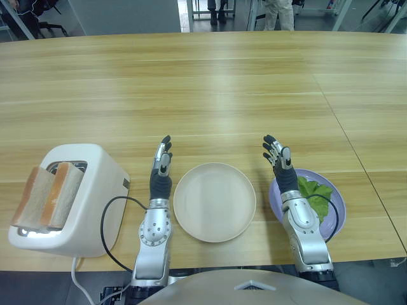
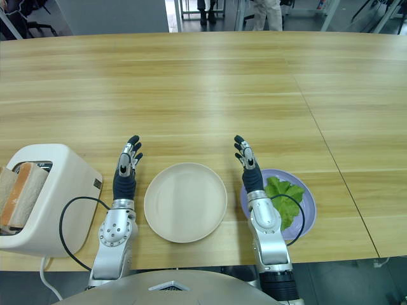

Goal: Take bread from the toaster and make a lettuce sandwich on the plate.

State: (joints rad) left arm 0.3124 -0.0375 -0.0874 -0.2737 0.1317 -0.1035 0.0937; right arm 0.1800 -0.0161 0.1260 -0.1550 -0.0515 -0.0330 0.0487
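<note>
- Your left hand [image 1: 161, 175] hovers above the desk [image 1: 210, 95] between the toaster [image 1: 95, 190] and the plate [image 1: 214, 201]. Its fingers are stretched out straight and hold nothing.
- Your right hand [image 1: 283, 171] is just right of the plate, over the near-left edge of the purple dish [image 1: 337, 219]. Its fingers are likewise extended and empty.
- The two bread slices [image 1: 49, 196] stand side by side in the toaster slots at the desk's near left. Their upper parts rise well above the top.
- Judge the bread as light, dry and crumbly. Pinch one slice gently across its flat faces at the exposed upper part. Lift it along the slot so it neither tears nor drags the toaster, which looks light enough to shift.
- The lettuce [image 1: 315, 196] lies on the purple dish beside your right wrist. Expect it to be limp, thin and easily bruised, so take it softly near the middle of the leaf.
- The plate is bare, so the first slice can go straight onto it.
</note>
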